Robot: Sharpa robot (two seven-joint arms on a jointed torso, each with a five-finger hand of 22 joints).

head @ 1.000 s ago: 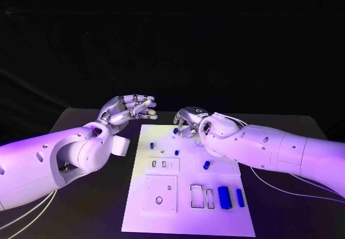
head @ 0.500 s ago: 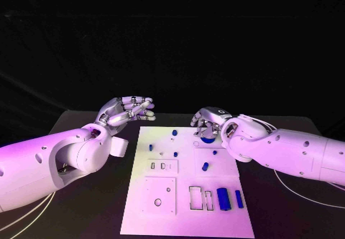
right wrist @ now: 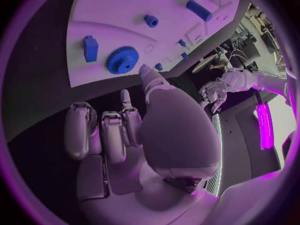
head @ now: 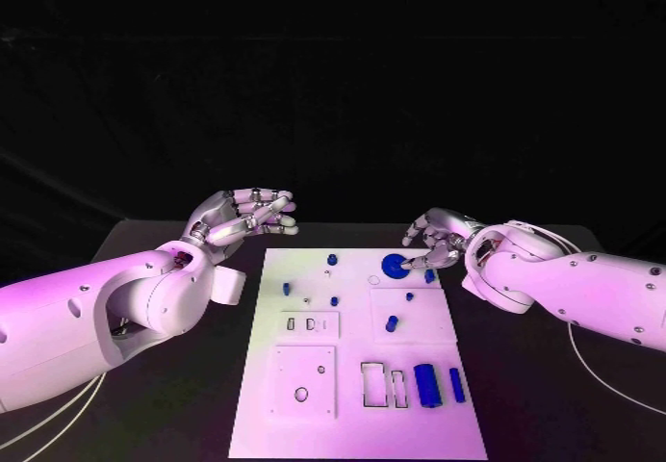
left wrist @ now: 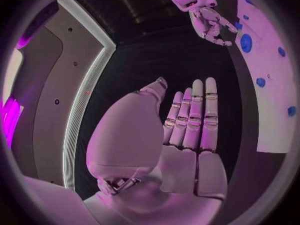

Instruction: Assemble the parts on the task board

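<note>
Blue gear (head: 396, 266) now lies uncovered at the far right of the white board (head: 354, 423); my right robot hand (head: 434, 238) has drawn off beside it, fingers curled, holding nothing. Left robot hand (head: 247, 216) hovers empty, unmoved. Gear still waits to be picked up.

White task board (head: 354, 423) flat mid-table, blue gear (head: 396, 266) at far right corner, small blue parts (head: 426, 383) scattered
</note>
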